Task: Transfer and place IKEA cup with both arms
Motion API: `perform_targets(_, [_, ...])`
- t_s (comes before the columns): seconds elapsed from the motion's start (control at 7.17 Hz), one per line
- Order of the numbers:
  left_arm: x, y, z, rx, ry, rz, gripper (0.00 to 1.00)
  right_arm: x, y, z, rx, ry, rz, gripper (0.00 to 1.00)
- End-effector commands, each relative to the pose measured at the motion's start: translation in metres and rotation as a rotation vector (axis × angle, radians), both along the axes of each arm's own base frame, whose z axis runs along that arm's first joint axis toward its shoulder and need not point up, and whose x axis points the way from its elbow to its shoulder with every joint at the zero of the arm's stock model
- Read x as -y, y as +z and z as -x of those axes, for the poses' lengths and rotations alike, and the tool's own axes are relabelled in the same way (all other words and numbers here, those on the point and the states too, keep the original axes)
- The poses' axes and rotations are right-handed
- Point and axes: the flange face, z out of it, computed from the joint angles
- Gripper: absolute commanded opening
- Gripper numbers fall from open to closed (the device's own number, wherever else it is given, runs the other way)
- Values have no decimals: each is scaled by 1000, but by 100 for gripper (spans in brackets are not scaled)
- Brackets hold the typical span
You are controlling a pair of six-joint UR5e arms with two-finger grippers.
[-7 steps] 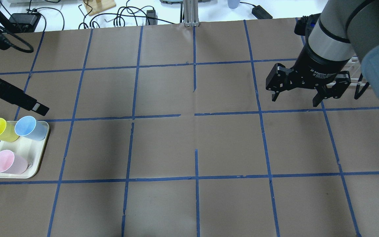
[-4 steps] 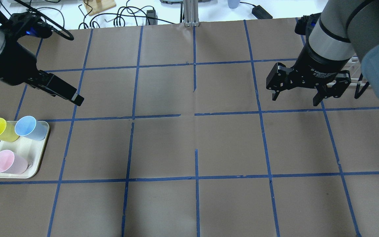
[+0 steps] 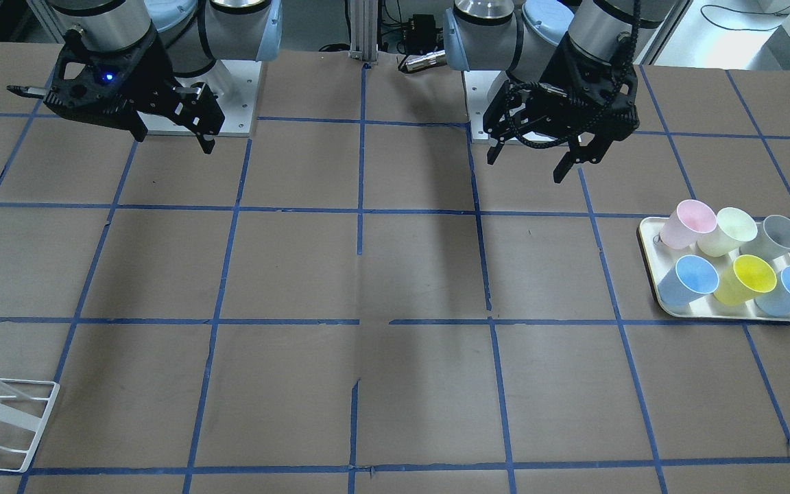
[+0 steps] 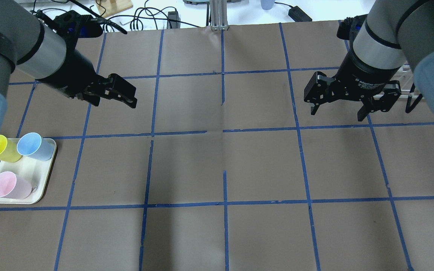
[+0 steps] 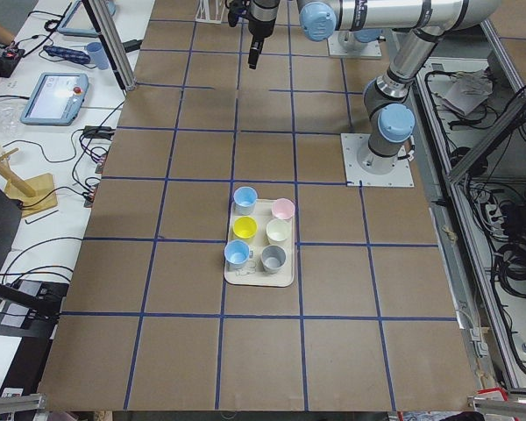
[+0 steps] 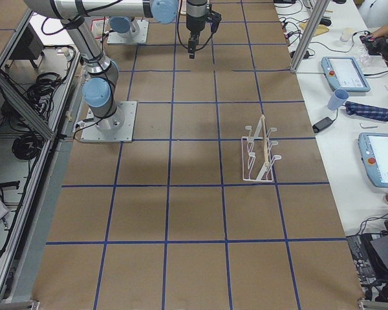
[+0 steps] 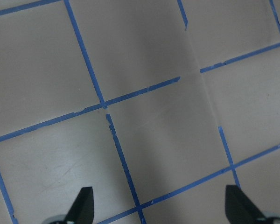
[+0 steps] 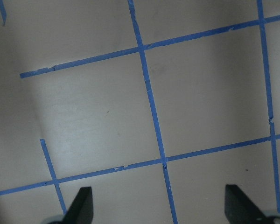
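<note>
Clearly, the fingers [image 7: 83,207] of the left gripper [image 4: 130,98] stand wide apart with nothing between them. Under them the wrist view shows only the taped table [image 7: 154,140]. The right gripper [image 4: 336,114] is also spread and empty, and it hangs at about 2 o'clock of the overhead view.

The IKEA cup [image 3: 779,234], the grey one, stands upright on the cream tray [image 3: 646,240]. In the front-facing view it is in the tray's 1 o'clock corner, just beside the pale green cup [image 3: 731,230] and behind the yellow cup [image 3: 751,278]. From the left gripper the tray lies at about 4 o'clock in that view, well apart.

I judge the cup to be light, stiff and thin, of smooth plastic. Because it is tapered, it may slide in the fingers. A moderate hold across the wall a little under the rim, coming from the free outer side, seems safest, since its neighbours crowd it.

Compared with one second ago, in the overhead view the left gripper has travelled from just above the tray toward 2 o'clock. It has also turned, so that both fingers show. The right gripper and the cups have not moved.
</note>
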Motion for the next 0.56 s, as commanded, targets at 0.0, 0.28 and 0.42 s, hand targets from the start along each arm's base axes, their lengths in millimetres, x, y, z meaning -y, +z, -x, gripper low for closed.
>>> perform_targets(0.0, [-1,-2,9,81,141,-21,100,0,0,1,-1,-1,0,100])
perform_targets(0.28, [6,7,8,82,248,-71,100,0,0,1,-4,-1,-1,100])
perform_targets(0.42, [13,17,8,91,258,-136,100,0,0,1,-4,-1,-3,100])
